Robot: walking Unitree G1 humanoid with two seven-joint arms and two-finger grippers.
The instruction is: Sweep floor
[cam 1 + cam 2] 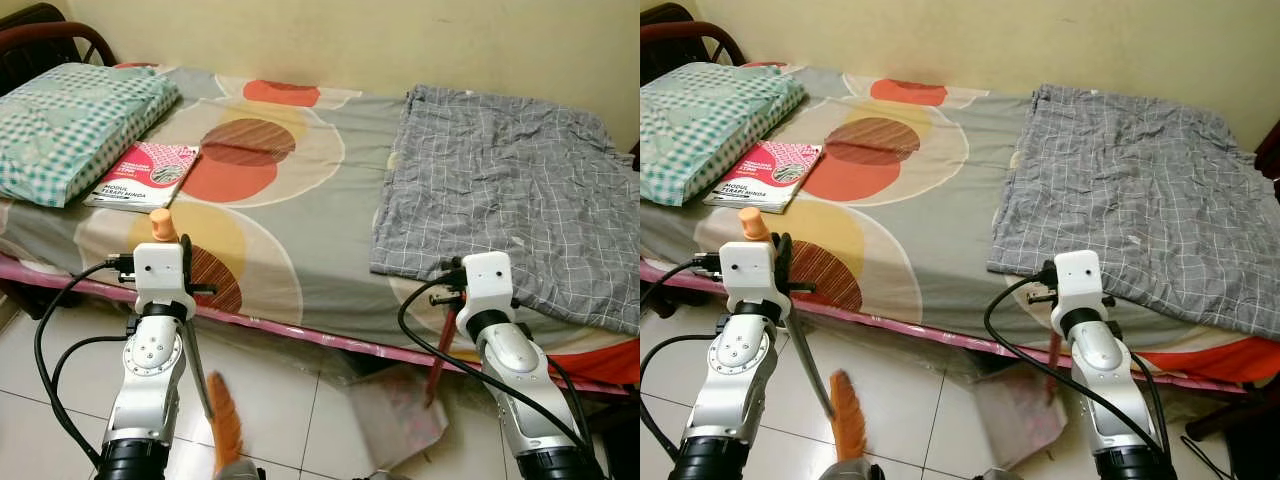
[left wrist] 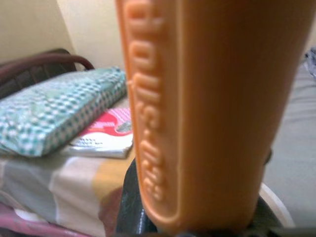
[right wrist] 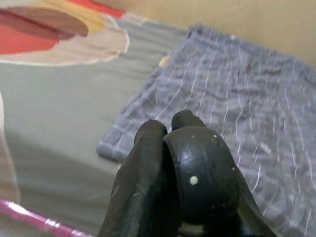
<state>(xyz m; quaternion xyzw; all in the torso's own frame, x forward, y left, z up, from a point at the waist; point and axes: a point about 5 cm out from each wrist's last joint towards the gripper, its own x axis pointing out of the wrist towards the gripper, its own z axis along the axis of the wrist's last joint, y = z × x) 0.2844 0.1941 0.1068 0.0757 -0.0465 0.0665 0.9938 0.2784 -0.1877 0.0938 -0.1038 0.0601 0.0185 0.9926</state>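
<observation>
My left gripper (image 1: 184, 266) is shut on a broom, low in front of the bed's edge. The broom's orange handle end (image 1: 163, 224) sticks up above the wrist, very close in the left wrist view (image 2: 207, 98). Its steel shaft (image 1: 200, 372) slants down to orange bristles (image 1: 226, 425) over the white tiled floor (image 1: 280, 400). My right gripper (image 1: 452, 292) is shut on the red handle (image 1: 440, 345) of a pale dustpan (image 1: 400, 415), which rests on the floor by the bed. In the right wrist view the black fingers (image 3: 143, 163) clasp a black loop.
A bed (image 1: 330, 250) with a circle-patterned sheet spans the view just ahead. On it lie a grey checked blanket (image 1: 510, 180), a green checkered pillow (image 1: 70, 125) and a pink book (image 1: 145, 175). The bed's dark headboard stands at the far left.
</observation>
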